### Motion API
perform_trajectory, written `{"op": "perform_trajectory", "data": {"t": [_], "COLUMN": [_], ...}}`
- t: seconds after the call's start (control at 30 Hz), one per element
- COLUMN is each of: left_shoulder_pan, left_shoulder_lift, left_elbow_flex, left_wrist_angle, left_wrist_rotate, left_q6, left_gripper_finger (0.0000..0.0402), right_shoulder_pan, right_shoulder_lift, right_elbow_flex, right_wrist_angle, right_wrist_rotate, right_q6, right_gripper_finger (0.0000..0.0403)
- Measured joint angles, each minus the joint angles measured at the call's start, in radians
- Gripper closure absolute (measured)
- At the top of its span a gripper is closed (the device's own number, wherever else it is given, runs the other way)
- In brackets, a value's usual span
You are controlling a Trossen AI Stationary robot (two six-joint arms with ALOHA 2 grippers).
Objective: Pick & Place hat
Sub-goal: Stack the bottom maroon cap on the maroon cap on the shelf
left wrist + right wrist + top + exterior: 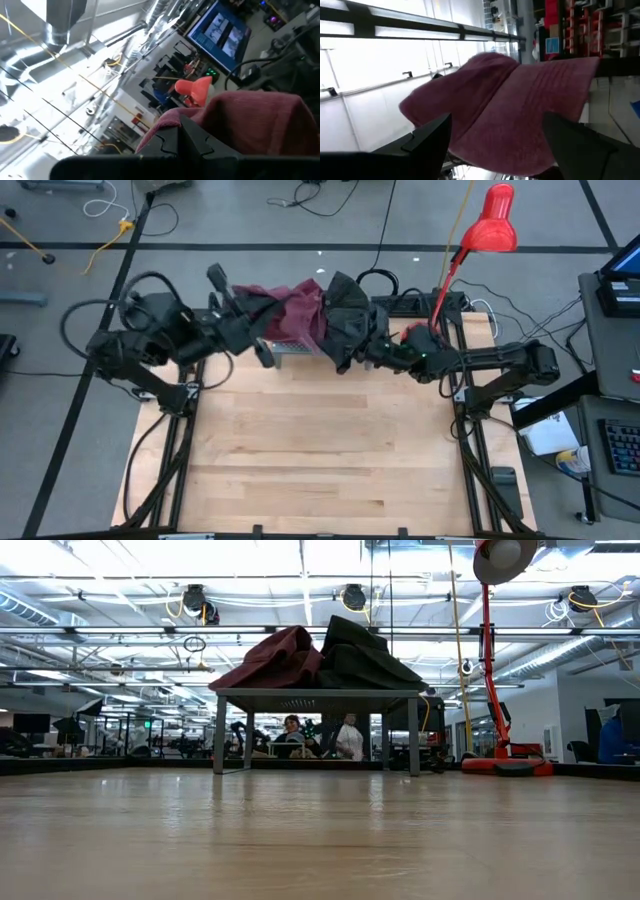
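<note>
Behind the bare wooden desk (320,450), a maroon hat (297,312) is draped on a small raised stand (315,695) beside a dark one (350,315). The left gripper (262,352) is clamped on the maroon hat (placing seems unfinished), while the right gripper (375,350) is held wide apart, empty.

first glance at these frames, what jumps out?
The maroon hat and a dark hat piled on a small raised stand at the table's far edge. The left gripper is shut on the maroon hat from the left, while the right gripper stands open right at the hats from the other side. A red lamp rises by the far right corner.
</note>
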Motion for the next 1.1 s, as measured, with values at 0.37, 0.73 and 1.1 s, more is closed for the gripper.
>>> {"op": "perform_trajectory", "data": {"t": [0.37, 0.73, 1.1], "left_shoulder_pan": [0.024, 0.024, 0.02], "left_shoulder_lift": [0.022, 0.032, 0.053], "left_elbow_flex": [-0.001, 0.001, 0.0], "left_wrist_angle": [0.173, 0.122, 0.041], "left_wrist_rotate": [0.083, 0.154, 0.161], "left_q6": [0.129, 0.062, -0.029], "left_gripper_finger": [0.0401, 0.0401, 0.0401], "right_shoulder_pan": [0.022, 0.038, 0.047], "right_shoulder_lift": [-0.013, -0.014, -0.014], "right_elbow_flex": [0.001, 0.002, 0.002], "right_wrist_angle": [-0.102, 0.009, 0.1], "right_wrist_rotate": [0.049, -0.004, 0.053], "right_q6": [0.051, 0.151, 0.148], "right_gripper_finger": [0.0101, 0.0101, 0.023]}}
